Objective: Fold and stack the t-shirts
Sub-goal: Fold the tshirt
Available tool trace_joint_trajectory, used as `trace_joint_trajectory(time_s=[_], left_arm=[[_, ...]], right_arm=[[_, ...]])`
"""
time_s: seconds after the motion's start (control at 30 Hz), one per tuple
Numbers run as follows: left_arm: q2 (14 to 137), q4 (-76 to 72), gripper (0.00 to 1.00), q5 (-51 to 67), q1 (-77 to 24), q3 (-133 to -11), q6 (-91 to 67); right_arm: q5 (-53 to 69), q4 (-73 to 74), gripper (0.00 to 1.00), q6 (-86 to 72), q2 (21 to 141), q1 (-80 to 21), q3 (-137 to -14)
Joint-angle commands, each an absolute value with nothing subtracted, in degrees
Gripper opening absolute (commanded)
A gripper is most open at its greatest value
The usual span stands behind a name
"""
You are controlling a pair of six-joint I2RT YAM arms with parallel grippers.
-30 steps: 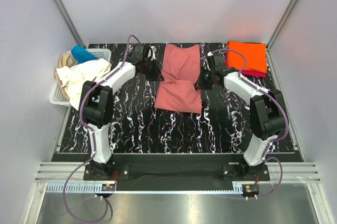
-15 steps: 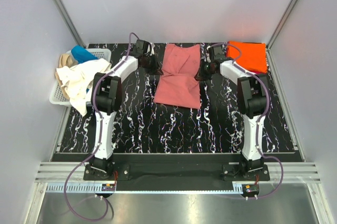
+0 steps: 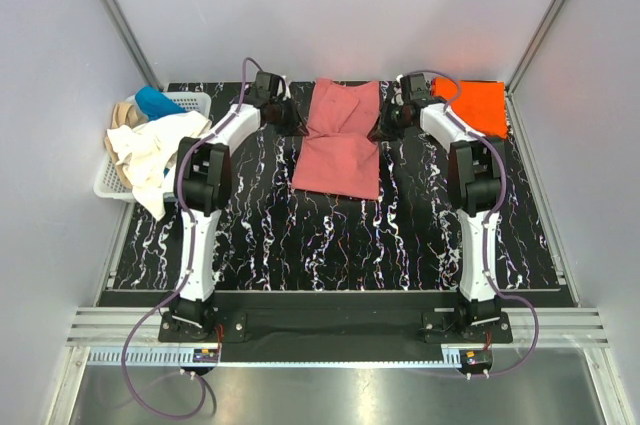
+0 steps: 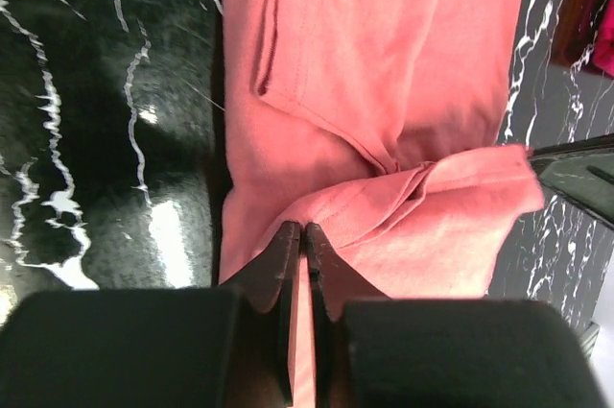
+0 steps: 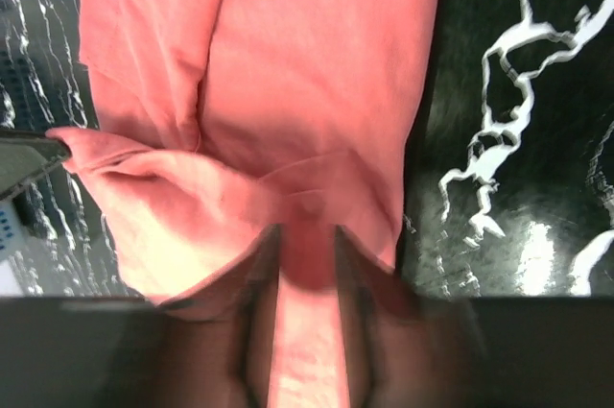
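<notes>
We log bright, even overhead light, soft shadows. Glare patches on glossy table [image 4: 168, 226] just beside left fingers [image 4: 276, 269]. Right fingers [image 5: 251, 283] blurred, out of focus.

Left pincer [image 4: 304, 228] pinched, right pincer [image 5: 305, 235] parted

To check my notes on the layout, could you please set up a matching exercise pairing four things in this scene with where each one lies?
Things:
1. salmon-pink t-shirt
2. orange t-shirt
3. white basket
4. cream-white t-shirt

Places:
A. far right corner of the table
B. hanging over the basket's near rim
C. far middle of the table
D. far left edge of the table

Pairs: 1-C; 2-A; 3-D; 4-B
</notes>
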State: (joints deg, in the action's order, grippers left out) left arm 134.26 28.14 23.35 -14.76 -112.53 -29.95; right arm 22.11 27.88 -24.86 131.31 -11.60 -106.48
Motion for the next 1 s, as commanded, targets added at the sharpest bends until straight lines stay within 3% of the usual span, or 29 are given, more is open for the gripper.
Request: trace_joint_trajectory(time_s=[0.0, 0.03, 0.1, 0.13, 0.23, 0.33, 0.37, 0.43, 0.47, 0.67, 0.97], left_arm=[[133.16, 25.05, 0.09, 21.10, -13.36, -115.31, -30.41], [132.02, 24.87, 0.10, 19.09, -13.27, -114.79, -30.58], [130.00, 23.65, 0.20, 16.54, -13.10, -113.04, -31.11], [127.90, 21.99, 0.29, 15.22, -13.10, -111.20, -31.11], [124.99, 21.18, 0.38, 14.68, -13.18, -109.34, -30.76], [122.79, 20.66, 0.39, 15.29, -13.71, -107.06, -29.89], [122.61, 20.31, 0.37, 16.25, -13.88, -106.79, -29.53], [122.96, 19.34, 0.32, 19.85, -14.41, -105.83, -29.53], [123.05, 18.99, 0.28, 20.82, -14.85, -105.30, -29.53], [124.45, 15.38, 0.29, 24.87, -17.40, -102.48, -28.92], [135.42, 16.52, 0.29, 19.79, -16.70, -111.53, -26.46]], right_arm=[[22.41, 30.23, 0.39, -23.99, 131.84, -10.55, -111.35], [21.46, 30.58, 0.43, -23.73, 130.62, -10.11, -111.53], [20.31, 31.72, 0.50, -23.29, 128.94, -10.11, -111.19], [19.95, 31.99, 0.50, -23.29, 127.37, -10.19, -110.66], [22.14, 31.73, 0.46, -23.12, 124.73, -10.11, -106.62], [23.37, 30.59, 0.38, -22.94, 123.49, -10.46, -102.84], [23.90, 30.32, 0.29, -23.03, 123.40, -10.37, -101.96], [25.91, 29.10, 0.26, -23.64, 123.84, -10.37, -101.52], [26.71, 28.57, 0.26, -23.99, 124.10, -10.37, -101.43], [28.13, 27.69, 0.29, -24.79, 128.22, -10.46, -103.53], [23.38, 27.77, 0.36, -23.03, 133.24, -10.46, -104.68]])
